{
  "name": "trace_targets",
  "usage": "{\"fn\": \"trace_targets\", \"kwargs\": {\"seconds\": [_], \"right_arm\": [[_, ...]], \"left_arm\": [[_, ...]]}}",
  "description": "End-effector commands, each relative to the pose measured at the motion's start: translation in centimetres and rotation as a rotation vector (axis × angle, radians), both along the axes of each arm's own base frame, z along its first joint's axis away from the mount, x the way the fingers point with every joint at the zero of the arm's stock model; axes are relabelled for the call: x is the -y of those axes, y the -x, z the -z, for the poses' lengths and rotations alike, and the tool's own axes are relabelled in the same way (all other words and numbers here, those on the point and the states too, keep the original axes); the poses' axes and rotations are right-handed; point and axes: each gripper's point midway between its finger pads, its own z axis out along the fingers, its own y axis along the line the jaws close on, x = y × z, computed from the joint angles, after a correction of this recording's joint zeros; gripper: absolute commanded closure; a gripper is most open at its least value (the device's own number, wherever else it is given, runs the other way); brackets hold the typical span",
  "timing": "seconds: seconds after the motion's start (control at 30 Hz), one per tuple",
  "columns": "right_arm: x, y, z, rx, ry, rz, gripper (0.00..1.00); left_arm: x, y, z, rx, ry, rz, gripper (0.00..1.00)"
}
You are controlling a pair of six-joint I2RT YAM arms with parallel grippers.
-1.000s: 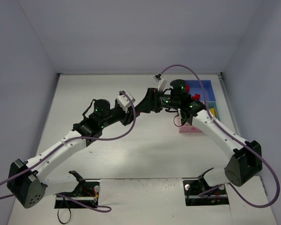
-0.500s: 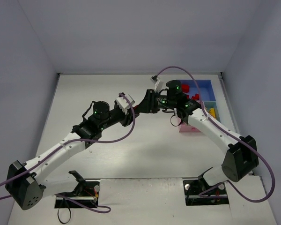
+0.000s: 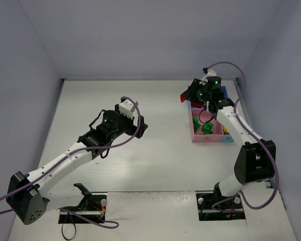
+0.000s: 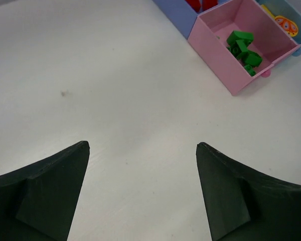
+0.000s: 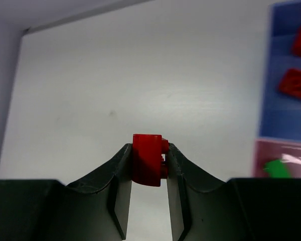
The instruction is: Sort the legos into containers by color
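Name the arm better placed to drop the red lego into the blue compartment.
Right. The right gripper holds the red lego near the blue compartment; the left gripper is open, empty, farther away.

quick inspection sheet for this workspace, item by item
surface: white table, one small speck
job's things: green legos in pink tray; red legos in blue tray; yellow lego in light-blue tray; no loose legos seen
clutter: nothing seen
grippers: left gripper open, empty; right gripper shut on a red brick, above the table
cables: purple cable looped along each arm
surroundings: plain walls on three sides
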Motion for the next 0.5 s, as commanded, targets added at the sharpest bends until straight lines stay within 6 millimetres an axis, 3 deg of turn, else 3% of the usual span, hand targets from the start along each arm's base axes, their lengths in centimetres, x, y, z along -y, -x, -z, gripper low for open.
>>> {"fn": "trace_targets", "kwargs": {"seconds": [0.0, 0.1, 0.23, 0.37, 0.43, 0.47], "right_arm": [[7.7, -5.7, -2.0, 0.125, 0.173, 0.308, 1.0], [11.6, -8.2, -0.6, 0.113, 0.261, 0.424, 1.0], [14.3, -10.6, 1.5, 0.078, 0.294, 0.486, 0.96], [15.0, -12.6, 4.3, 0.044, 0.339, 0.488, 0.68], [15.0, -13.3, 4.2, 0.051, 0.342, 0.483, 0.57], [15.0, -13.6, 4.9, 0.042, 0.35, 0.477, 0.46]], "left_arm": [[-1.9, 0.4, -0.8, -0.06, 0.068, -0.125, 0.19], [-3.1, 1.5, 0.9, -0.138, 0.074, -0.171, 0.18], [-4.8, 2.5, 3.0, -0.223, 0.067, -0.251, 0.18], [-5.9, 3.1, 4.1, -0.259, 0.054, -0.298, 0.17], [-6.5, 3.2, 4.2, -0.266, 0.05, -0.325, 0.17], [-6.8, 3.2, 4.3, -0.268, 0.045, -0.335, 0.17]]}}
